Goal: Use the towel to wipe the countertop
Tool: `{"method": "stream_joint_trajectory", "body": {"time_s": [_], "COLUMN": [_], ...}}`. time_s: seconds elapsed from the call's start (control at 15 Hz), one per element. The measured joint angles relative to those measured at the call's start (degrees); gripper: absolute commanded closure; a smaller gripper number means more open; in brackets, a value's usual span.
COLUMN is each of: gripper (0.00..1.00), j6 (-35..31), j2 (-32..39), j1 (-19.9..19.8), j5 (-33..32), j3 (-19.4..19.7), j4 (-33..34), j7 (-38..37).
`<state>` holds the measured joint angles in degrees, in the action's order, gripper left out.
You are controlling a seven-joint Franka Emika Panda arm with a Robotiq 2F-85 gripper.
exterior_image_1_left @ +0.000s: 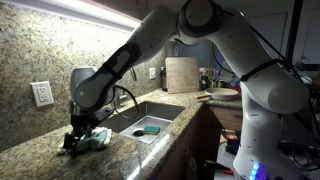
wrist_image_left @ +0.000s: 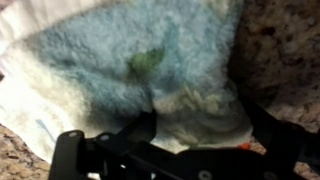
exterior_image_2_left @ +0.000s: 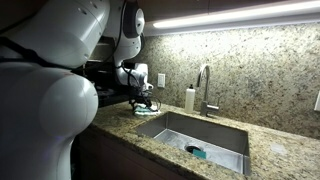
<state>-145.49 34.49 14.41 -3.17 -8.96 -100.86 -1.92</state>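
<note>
A light blue-green towel [exterior_image_1_left: 98, 138] lies bunched on the speckled granite countertop [exterior_image_1_left: 40, 150], left of the sink. My gripper [exterior_image_1_left: 75, 136] is down on the counter at the towel's edge and is just starting to close on a fold of it. In the wrist view the towel [wrist_image_left: 130, 70] fills most of the frame, and its bunched cloth sits between the two dark fingers of the gripper [wrist_image_left: 185, 135]. In an exterior view the gripper [exterior_image_2_left: 143, 101] shows small and far off at the counter's end, with the towel [exterior_image_2_left: 145, 109] under it.
A steel sink [exterior_image_1_left: 150, 120] with a teal item in the basin [exterior_image_1_left: 151, 129] lies right next to the towel. A faucet [exterior_image_2_left: 206, 88] and a soap bottle [exterior_image_2_left: 190, 98] stand behind the sink. A wall outlet [exterior_image_1_left: 42, 94] is on the backsplash. A cutting board [exterior_image_1_left: 181, 74] leans at the far end.
</note>
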Motion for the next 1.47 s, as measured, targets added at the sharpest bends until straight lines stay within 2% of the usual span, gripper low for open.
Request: {"method": "stream_joint_trajectory", "body": {"time_s": [0.67,0.87,1.0,1.13,1.47], "gripper": [0.96,0.95,0.99,0.99,0.99], "j6": [2.5,3.1,3.6,3.7,3.5], "j2": [-0.9,-1.6,-2.2,-2.3,-1.6], "j1": [-0.2,-0.6,-1.0,-1.6,-2.9], "j5": [0.0,0.0,0.0,0.0,1.8], "j3": [2.6,3.8,4.6,4.6,-0.3], "j4": [0.7,-0.4,-1.4,-2.2,-1.7], "j7": [0.1,0.0,0.0,0.0,4.2]}}
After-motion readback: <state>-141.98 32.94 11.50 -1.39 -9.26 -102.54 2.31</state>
